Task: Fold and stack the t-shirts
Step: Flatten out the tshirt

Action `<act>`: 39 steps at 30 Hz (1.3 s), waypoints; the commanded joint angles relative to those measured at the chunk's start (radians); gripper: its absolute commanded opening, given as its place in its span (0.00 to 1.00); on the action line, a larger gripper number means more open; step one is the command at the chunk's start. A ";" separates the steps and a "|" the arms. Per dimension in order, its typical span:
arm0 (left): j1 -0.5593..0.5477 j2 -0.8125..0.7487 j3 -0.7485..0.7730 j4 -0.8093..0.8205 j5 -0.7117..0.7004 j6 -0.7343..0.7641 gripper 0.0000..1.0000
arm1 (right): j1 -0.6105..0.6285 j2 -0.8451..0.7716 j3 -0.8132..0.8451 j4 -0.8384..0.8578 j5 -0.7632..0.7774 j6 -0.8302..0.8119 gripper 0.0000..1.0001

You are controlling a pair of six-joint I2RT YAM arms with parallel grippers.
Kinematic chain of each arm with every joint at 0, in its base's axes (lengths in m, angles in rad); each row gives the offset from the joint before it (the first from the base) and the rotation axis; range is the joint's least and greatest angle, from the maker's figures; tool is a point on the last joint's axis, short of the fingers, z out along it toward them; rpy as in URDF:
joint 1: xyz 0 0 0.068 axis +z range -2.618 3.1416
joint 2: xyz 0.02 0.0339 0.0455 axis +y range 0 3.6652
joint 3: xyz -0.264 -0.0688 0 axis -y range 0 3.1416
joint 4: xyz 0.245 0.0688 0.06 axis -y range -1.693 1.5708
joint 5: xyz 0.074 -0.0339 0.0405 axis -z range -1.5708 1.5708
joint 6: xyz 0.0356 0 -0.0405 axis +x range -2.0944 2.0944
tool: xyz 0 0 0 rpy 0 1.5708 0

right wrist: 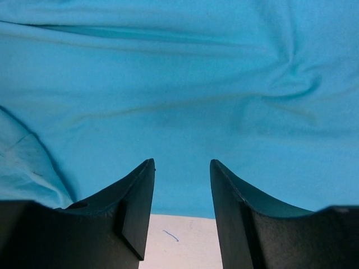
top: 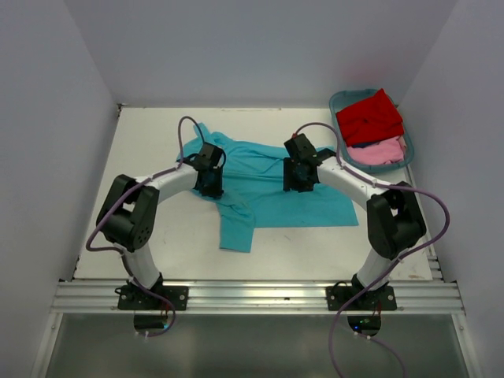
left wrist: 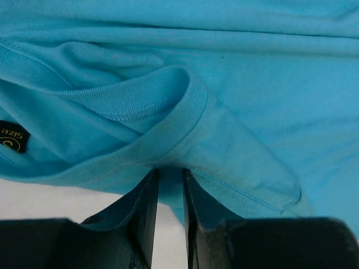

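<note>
Turquoise shirt (top: 276, 201) lies spread on the table (top: 157, 142) between the two arms, one part trailing toward the near edge. We see the left gripper (left wrist: 170, 171) down at the shirt's left side, its fingers drawn almost together and pinching a fold of cloth just below the ribbed collar (left wrist: 179, 120) (a black size label (left wrist: 12, 136) shows at the far left). The right gripper (right wrist: 181, 162) sits over the shirt's right half with its fingers well apart, holding nothing, with turquoise cloth between their tips. In the tub (top: 339, 98) at the far right corner, the red shirt (top: 368, 116) lies beside the pink shirt (top: 382, 152).
</note>
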 commanded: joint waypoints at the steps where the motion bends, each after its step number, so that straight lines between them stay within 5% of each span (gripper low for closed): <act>1: -0.001 0.037 0.035 0.018 -0.050 -0.009 0.27 | 0.001 -0.044 -0.007 0.025 -0.018 0.014 0.48; 4: -0.001 0.054 0.017 0.040 -0.053 -0.011 0.21 | 0.001 -0.045 -0.013 0.028 -0.020 0.012 0.46; 8: -0.001 0.056 -0.008 0.049 -0.048 -0.012 0.00 | 0.003 -0.047 -0.021 0.030 -0.017 0.012 0.41; 17: -0.001 -0.113 -0.079 -0.002 -0.107 -0.028 0.00 | 0.003 -0.030 -0.035 0.042 -0.012 0.009 0.24; 39: -0.001 -0.417 -0.338 -0.103 -0.162 -0.109 0.00 | 0.001 0.145 -0.036 0.051 -0.014 0.015 0.10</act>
